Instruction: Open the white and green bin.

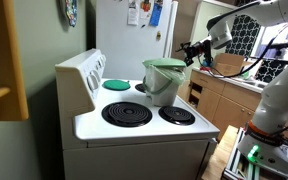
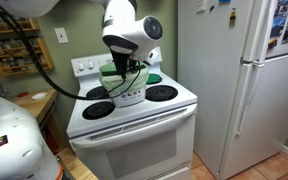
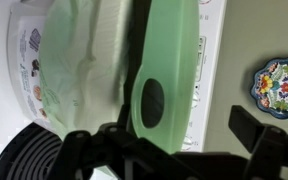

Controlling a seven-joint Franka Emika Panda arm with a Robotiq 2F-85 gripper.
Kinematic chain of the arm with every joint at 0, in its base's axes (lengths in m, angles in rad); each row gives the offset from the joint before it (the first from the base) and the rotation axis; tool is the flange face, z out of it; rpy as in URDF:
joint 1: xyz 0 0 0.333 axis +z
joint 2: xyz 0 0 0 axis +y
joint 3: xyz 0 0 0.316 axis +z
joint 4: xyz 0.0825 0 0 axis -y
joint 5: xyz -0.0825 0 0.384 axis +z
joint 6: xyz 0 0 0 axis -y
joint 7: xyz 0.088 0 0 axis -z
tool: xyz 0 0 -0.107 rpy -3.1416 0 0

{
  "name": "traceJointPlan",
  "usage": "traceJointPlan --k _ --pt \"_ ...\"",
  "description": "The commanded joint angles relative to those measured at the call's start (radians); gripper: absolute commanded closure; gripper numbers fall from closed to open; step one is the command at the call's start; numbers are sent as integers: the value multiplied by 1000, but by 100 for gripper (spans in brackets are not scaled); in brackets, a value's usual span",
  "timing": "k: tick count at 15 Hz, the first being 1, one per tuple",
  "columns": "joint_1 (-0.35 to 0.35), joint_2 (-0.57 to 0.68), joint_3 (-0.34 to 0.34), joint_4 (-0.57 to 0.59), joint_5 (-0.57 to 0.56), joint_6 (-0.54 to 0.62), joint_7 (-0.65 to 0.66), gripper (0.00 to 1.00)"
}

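The white and green bin point(image 1: 162, 88) stands on the white stove between the burners. Its pale green lid point(image 1: 164, 66) is on top. In an exterior view the wrist hides part of the bin point(image 2: 130, 97). In the wrist view, which is turned sideways, the whitish body point(image 3: 44, 70) is at left and the green lid point(image 3: 174, 60) at right, with a dark band between them. The lid is lifted. My gripper point(image 1: 191, 50) point(image 3: 174, 150) is open next to the lid's edge, its fingers apart on either side of it.
A flat dark-green disc point(image 1: 117, 84) lies on a rear burner. Coil burners point(image 1: 127, 114) point(image 1: 177, 116) sit in front. The stove's back panel point(image 1: 84, 75) stands behind, a fridge point(image 1: 134, 35) beyond it, and a decorative plate point(image 3: 279, 80) hangs on the wall.
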Motion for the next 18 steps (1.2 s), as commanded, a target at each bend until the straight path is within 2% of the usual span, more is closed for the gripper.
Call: traceJointPlan --k 1,7,10,13,18 --pt "-27 -37 35 32 -65 23 128 0" --pt "-25 -22 58 119 -161 36 265 0" --pt "-35 -11 55 107 -278 -2 318 0" --pt "-20 18 35 73 -307 -28 303 0" --pt "3 64 5 37 -224 -64 176 0"
